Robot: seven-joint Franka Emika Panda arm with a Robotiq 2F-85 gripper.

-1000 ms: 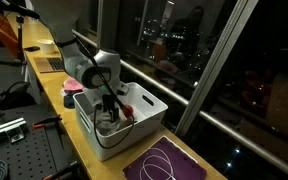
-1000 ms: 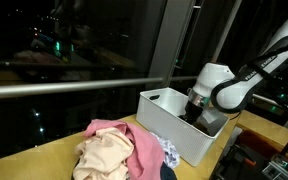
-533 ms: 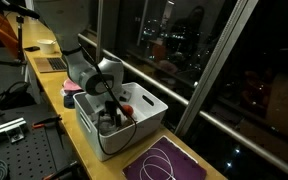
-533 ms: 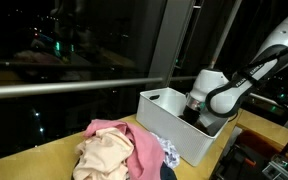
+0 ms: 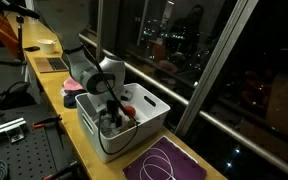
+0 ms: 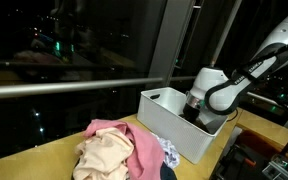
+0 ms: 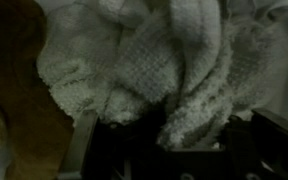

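Note:
My gripper (image 5: 109,112) reaches down into a white plastic bin (image 5: 152,101) on the wooden counter; in an exterior view its wall (image 6: 169,130) hides the fingers. In the wrist view a grey-white knitted cloth (image 7: 144,60) fills the middle of the picture. A fold of it hangs between the two dark fingers of the gripper (image 7: 179,130) and touches both. The gripper is closing on that fold. A red item (image 5: 130,109) lies in the bin beside the gripper.
A pile of pink and cream clothes (image 6: 114,150) lies on the counter next to the bin. A purple mat with a white cord (image 5: 164,162) sits at the bin's other side. Dark window glass and a rail run along the counter's far edge.
The jaws have closed in from wide open onto the cloth fold. The arm has sunk slightly into the bin and barely moved since.

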